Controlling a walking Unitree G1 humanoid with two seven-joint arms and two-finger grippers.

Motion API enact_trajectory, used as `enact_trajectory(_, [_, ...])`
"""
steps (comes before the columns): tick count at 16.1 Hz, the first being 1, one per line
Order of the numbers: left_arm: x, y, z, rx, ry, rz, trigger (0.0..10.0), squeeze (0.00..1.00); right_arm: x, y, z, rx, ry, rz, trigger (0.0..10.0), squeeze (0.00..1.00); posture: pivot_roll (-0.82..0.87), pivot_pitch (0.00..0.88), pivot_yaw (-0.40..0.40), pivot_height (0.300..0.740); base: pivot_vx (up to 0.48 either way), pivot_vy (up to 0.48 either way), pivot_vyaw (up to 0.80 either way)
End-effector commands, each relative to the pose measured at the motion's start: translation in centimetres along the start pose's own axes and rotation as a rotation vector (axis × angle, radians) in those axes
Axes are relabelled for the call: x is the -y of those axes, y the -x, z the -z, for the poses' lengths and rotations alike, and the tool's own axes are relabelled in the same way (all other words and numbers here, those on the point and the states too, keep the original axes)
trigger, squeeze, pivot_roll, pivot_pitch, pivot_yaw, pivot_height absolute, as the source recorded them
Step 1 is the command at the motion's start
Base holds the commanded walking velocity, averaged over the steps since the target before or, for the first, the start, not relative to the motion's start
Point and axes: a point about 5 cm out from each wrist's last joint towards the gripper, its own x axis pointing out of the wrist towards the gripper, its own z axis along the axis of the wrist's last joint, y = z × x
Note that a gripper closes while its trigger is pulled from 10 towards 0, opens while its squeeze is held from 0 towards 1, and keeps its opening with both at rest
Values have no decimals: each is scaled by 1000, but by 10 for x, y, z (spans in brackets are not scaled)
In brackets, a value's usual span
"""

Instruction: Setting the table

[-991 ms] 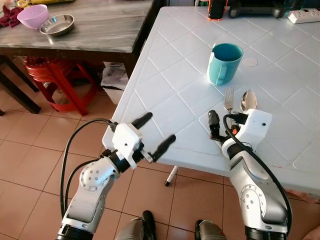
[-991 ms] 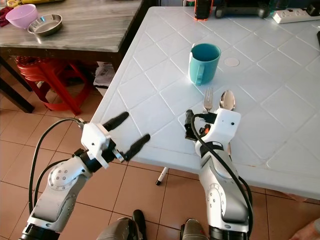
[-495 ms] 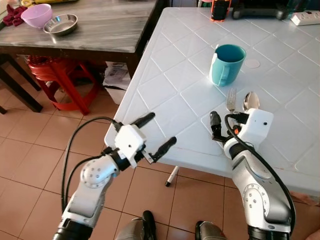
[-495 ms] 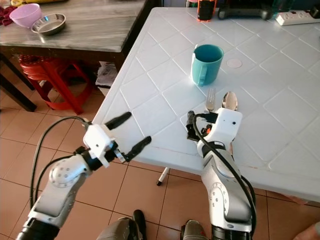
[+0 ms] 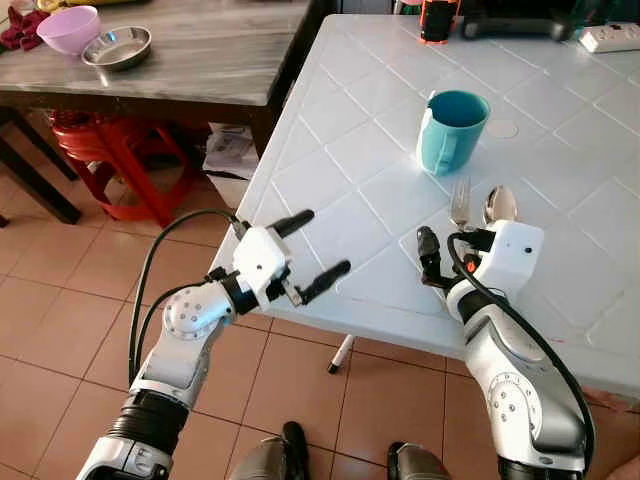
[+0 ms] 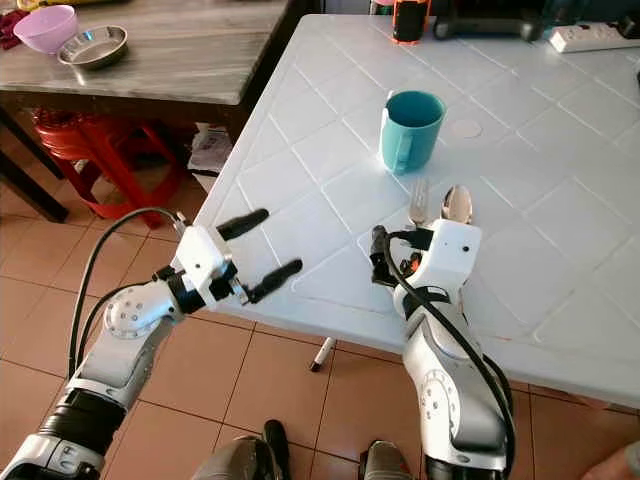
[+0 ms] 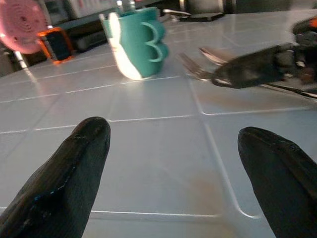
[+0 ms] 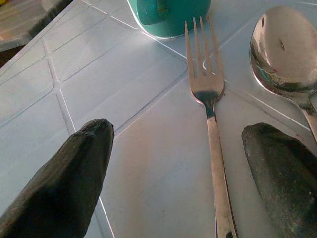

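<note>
Two grippers at the white table's (image 5: 330,110) near edge. Left gripper (image 5: 305,254) spread wide above the corner, holding nothing. Right gripper (image 8: 183,173) wide too, fingers straddling the fork (image 5: 459,203) handle, low over the table. Spoon (image 5: 498,205) lies just beside the fork. Teal mug (image 5: 451,129) stands beyond them.

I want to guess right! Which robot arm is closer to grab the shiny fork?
Probably the right. The right gripper is open over the white table, with the silver metal fork lying between its fingers. The left gripper hovers open at the table's edge, farther away.
</note>
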Motion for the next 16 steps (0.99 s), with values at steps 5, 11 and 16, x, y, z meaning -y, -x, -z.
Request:
enact_trajectory(5, [19, 9, 12, -21, -2, 120, 10000, 0, 10, 6, 23, -133, -14, 48, 10000, 0, -181, 245, 104, 740, 0, 0, 0])
enact_trajectory(11, [4, 5, 12, -27, -21, 61, 10000, 0, 16, 5, 25, -175, -48, 96, 0, 0, -184, 244, 104, 740, 0, 0, 0])
enact_trajectory(16, [-1, 5, 13, -36, -33, 54, 10000, 0, 28, 2, 26, -250, -15, 154, 0, 0, -180, 242, 107, 740, 0, 0, 0])
